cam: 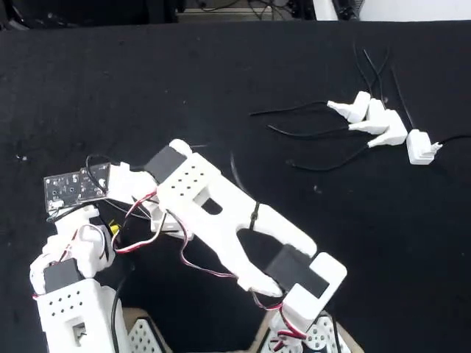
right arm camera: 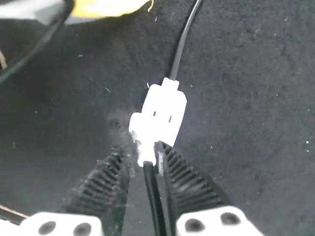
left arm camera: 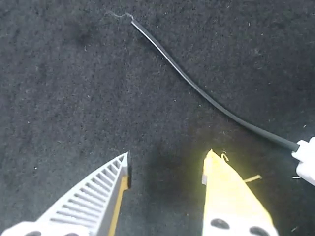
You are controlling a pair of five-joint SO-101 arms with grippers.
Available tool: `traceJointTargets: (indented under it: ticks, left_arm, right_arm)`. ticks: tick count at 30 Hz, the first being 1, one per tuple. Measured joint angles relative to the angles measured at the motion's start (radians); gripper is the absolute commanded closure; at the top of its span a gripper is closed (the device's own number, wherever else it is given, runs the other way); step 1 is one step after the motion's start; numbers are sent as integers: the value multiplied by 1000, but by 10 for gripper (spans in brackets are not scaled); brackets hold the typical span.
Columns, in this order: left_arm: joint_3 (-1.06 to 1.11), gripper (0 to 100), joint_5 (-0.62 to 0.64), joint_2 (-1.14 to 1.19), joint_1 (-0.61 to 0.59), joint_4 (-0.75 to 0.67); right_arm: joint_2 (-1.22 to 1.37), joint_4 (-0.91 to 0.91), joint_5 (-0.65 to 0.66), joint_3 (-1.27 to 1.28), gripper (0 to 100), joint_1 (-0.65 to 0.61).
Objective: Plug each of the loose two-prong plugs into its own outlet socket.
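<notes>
My right gripper [right arm camera: 145,152] is shut on a white plug [right arm camera: 141,132] whose black lead runs back between the fingers. The plug's front end sits against a white socket piece [right arm camera: 165,105], and they look joined. The socket's own black cable [right arm camera: 184,39] leads away over the black mat. My left gripper [left arm camera: 167,157] hovers open just above the mat, one finger white and ribbed [left arm camera: 106,191], the other yellow [left arm camera: 231,196]. Nothing is between them. A black cable [left arm camera: 197,91] with a bare end lies ahead of it. A white piece [left arm camera: 307,160] shows at the edge.
At the far right of the table lie four white plug-and-socket pieces [cam: 352,109] [cam: 383,123] [cam: 419,147] with thin black leads spreading left. Both white arms [cam: 221,213] cross over the near left, with loose red and black wiring and a circuit board [cam: 73,187].
</notes>
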Motion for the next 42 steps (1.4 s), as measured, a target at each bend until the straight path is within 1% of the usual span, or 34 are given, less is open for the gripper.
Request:
traceJointTargets:
  ticks: [5, 10, 19, 42]
  left_arm:
    - [0, 751, 0, 0, 0, 0]
    - [0, 751, -2, 0, 0, 0]
    - [0, 751, -2, 0, 0, 0]
    - [0, 751, -2, 0, 0, 0]
  right_arm:
    - [2, -46, 0, 0, 988, 5]
    - [2, -54, 0, 0, 988, 17]
    - [2, -54, 23, 0, 988, 38]
    - [2, -32, 23, 0, 988, 49]
